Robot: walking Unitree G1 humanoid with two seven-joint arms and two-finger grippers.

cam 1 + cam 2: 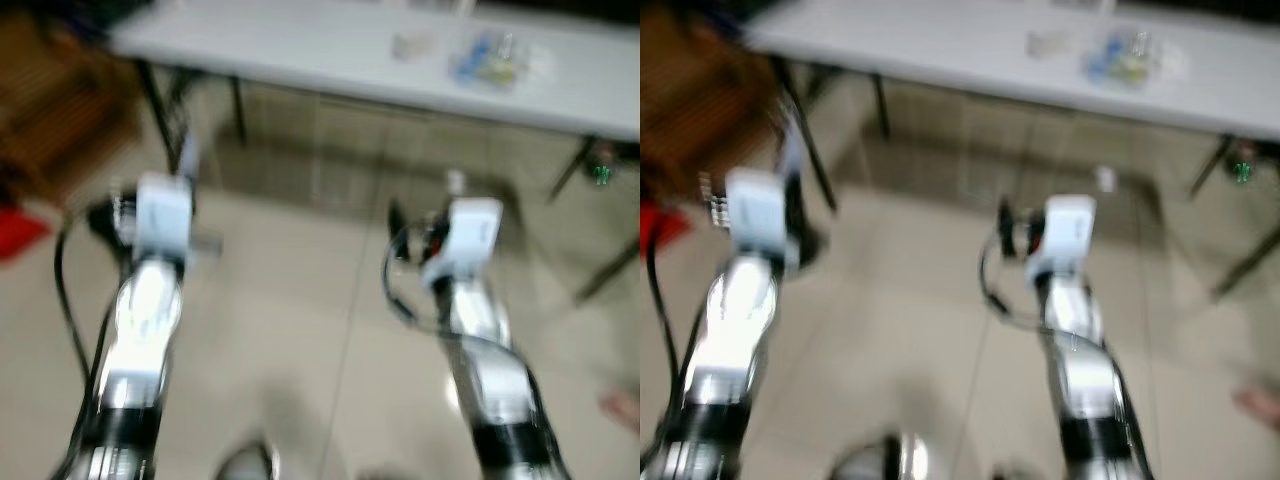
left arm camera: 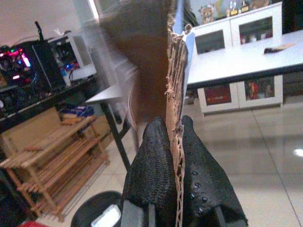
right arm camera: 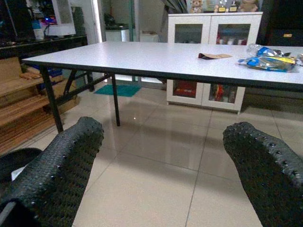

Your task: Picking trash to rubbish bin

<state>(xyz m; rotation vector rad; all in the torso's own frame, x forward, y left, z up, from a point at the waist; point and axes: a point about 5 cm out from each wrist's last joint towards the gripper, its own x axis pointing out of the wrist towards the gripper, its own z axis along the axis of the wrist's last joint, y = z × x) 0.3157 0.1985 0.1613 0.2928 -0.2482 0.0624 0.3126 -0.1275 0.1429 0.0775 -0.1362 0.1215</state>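
Floor of pale glossy tiles (image 1: 300, 330) stretched beneath a long white rectangular surface on black legs (image 1: 300, 45), which ran across the far side of the blurred head views. Both silver arms reached forward over the tiles, the left arm on the left and the right arm on the right. In the left wrist view, the left hand (image 2: 176, 156) was pressed together on a torn piece of brown corrugated cardboard (image 2: 158, 61), its black fingers (image 2: 154, 165) pinching the lower edge so that the sheet stood upright, long axis rising away from the hand. The cardboard looked ragged along its exposed fluted edge and smeared by motion higher up. The right hand (image 3: 163, 156) was spread wide and held nothing, its two knobbly black fingers apart with the surface visible between them. On the far right part of that surface lay a crumpled clear plastic wrapper with blue and yellow print (image 1: 490, 60), and just beside it a small pale scrap (image 1: 410, 45); both lay ahead of the right arm, nearer to it than to the left. No rubbish bin could be identified with certainty, though a dark round object (image 2: 94, 208) sat low beside the left hand.
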